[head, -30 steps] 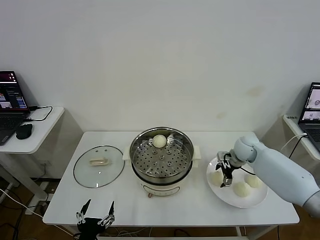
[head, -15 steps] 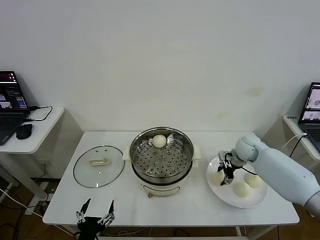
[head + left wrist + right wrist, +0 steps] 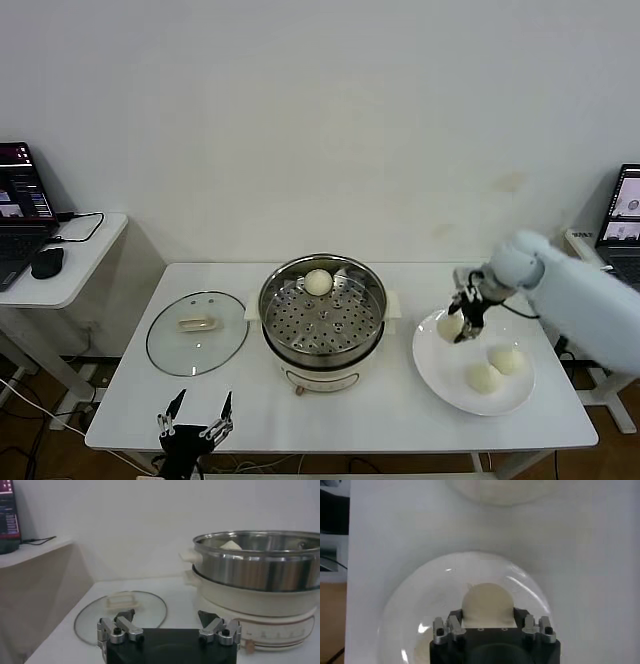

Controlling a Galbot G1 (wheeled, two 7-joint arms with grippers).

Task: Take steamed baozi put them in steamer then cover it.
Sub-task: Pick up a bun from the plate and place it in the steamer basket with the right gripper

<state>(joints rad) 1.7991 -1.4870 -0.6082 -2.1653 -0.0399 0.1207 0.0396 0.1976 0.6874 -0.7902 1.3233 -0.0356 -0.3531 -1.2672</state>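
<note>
The right gripper [image 3: 459,327] pinches a smooth cream-white bun [image 3: 450,325] above the far left edge of the plate [image 3: 440,372], where two more buns [image 3: 484,377] lie, and a fourth [image 3: 318,282] sits in the steel steamer [image 3: 323,312]. The glass lid [image 3: 197,333] lies flat on the white table [image 3: 390,410] left of the steamer. The left gripper [image 3: 194,428] hangs spread at the table's front edge, before a bare white wall [image 3: 320,120] and side desks with laptops [image 3: 20,196].

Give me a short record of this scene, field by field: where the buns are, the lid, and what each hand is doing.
steamer: lid off, one bun on its tray
held bun: gripped by right hand, raised above the plate
plate: two buns on it
cover: flat on the table, on the steamer's left side
left hand: open, at the near table edge
</note>
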